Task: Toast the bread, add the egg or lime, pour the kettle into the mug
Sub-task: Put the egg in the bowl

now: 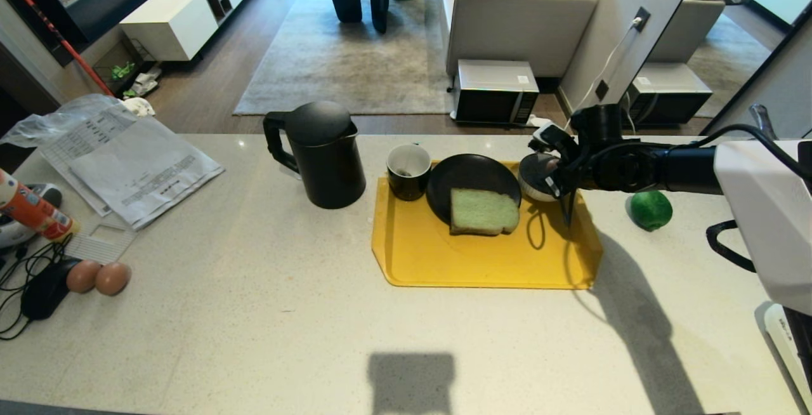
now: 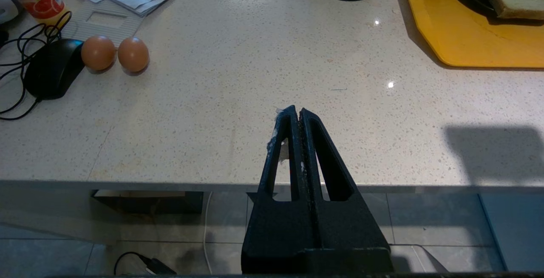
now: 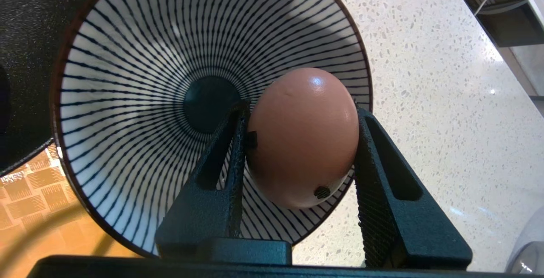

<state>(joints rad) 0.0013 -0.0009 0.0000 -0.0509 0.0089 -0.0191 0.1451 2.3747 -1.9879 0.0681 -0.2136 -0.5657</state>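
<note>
Two plain eggs [image 1: 98, 276]: far left on the counter [image 1: 254, 313], touching each other, beside a black mouse [image 1: 44, 288].
Papers [image 1: 127, 161]: far left, toward the back edge.
Left gripper [image 2: 296, 114]: high above the counter's near edge, jaws pressed together, holding nothing.
Kettle [image 1: 320, 151]: upright on the counter, lid on, just left of the yellow tray [image 1: 482, 263].
Mug [image 1: 408, 171]: on the tray's back left corner, touching the black plate [image 1: 472, 180].
Bread [image 1: 483, 212]: lies on the plate's near edge, overhanging toward the tray.
Striped bowl [image 3: 140, 78]: at the tray's back right corner, just right of the plate.
Right gripper [image 3: 299, 142]: above the bowl, jaws partly open and clamped on the egg [image 3: 302, 137].
Lime [image 1: 650, 210]: on the counter right of the tray, apart from it.
</note>
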